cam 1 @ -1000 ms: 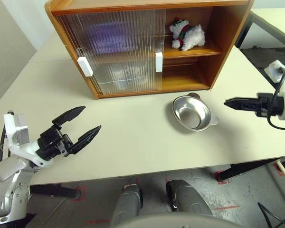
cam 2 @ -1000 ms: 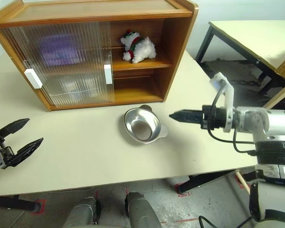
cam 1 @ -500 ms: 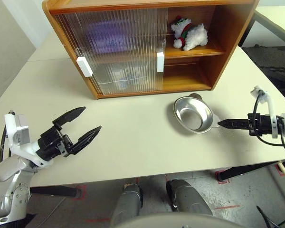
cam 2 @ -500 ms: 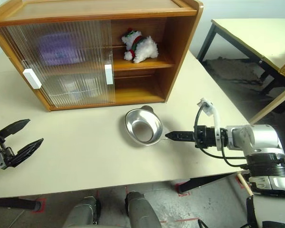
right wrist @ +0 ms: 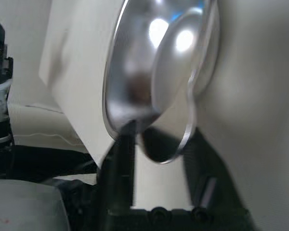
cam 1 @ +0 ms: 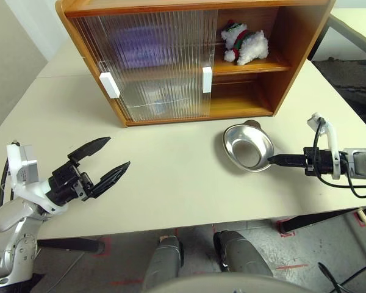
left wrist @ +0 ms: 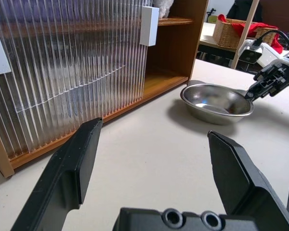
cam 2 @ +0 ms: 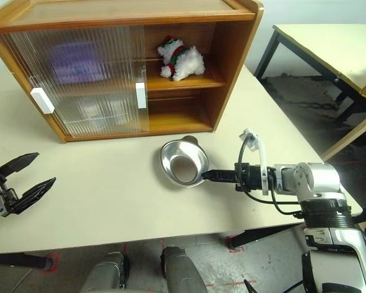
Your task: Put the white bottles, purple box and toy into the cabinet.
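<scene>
— Where is the toy?
— The toy (cam 1: 245,44) lies on the top shelf of the cabinet (cam 1: 293,36), in the open right half. Behind the ribbed door (cam 1: 158,79) I see a purple blur on that same shelf, likely the box (cam 1: 140,46). I cannot make out the bottles.
— And your claws?
— My right claw (cam 1: 271,160) is partly open around the rim of the bowl (cam 1: 249,146), one finger inside, one outside. The bowl sits on the table (cam 1: 171,183) just in front of the cabinet. My left claw (cam 1: 117,152) hangs wide and empty above the table's near edge, well apart from it all.
</scene>
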You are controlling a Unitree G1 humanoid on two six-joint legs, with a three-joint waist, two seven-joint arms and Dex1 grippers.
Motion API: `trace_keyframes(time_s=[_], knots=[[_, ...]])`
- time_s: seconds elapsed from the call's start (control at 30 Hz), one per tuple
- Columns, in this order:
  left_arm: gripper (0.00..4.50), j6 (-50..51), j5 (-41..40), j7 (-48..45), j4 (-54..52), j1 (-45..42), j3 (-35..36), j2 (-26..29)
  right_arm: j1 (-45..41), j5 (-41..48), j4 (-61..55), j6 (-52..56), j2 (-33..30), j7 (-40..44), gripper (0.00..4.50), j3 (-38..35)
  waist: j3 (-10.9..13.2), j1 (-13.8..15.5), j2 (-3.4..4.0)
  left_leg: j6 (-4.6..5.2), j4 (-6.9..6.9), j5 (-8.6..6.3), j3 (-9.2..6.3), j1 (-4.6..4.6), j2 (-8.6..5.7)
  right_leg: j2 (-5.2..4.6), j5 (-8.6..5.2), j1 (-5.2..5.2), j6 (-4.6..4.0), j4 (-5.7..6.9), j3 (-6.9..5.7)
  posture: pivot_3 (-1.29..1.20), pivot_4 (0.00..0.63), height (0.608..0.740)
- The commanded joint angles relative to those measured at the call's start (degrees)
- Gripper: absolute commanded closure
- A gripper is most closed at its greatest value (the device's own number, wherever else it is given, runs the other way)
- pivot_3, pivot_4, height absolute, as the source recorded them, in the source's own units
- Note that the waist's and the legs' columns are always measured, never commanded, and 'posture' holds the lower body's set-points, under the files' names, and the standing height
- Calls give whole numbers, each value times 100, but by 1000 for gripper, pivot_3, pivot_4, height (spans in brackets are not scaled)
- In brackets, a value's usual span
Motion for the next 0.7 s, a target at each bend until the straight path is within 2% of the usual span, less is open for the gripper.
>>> trace_keyframes(time_s=[0.03,0.07,0.33,0.7], knots=[[0,48,-10,-46,-4,18,77,94,51,135,-201,111,-37,-116,4305,-101,0,-1,0,0,0,0,0,0,0,0,0,0,0,0,0,-119,112,740],[0,49,-13,-47,-2,17,84,101,58,165,-237,137,-44,-139,4494,-111,0,-1,-1,0,0,0,0,1,0,0,0,0,0,0,0,-120,113,740],[0,50,-19,-36,0,20,85,94,-124,674,-554,905,173,-637,4494,-576,0,0,-1,-1,3,0,-1,0,-1,-1,1,1,-1,0,0,-117,114,740],[0,51,-2,-20,16,-17,52,74,-765,925,-601,1942,1400,-2250,4494,-1977,0,-10,-1,0,-11,-1,0,-3,3,1,5,-18,-9,1,0,-118,115,740]])
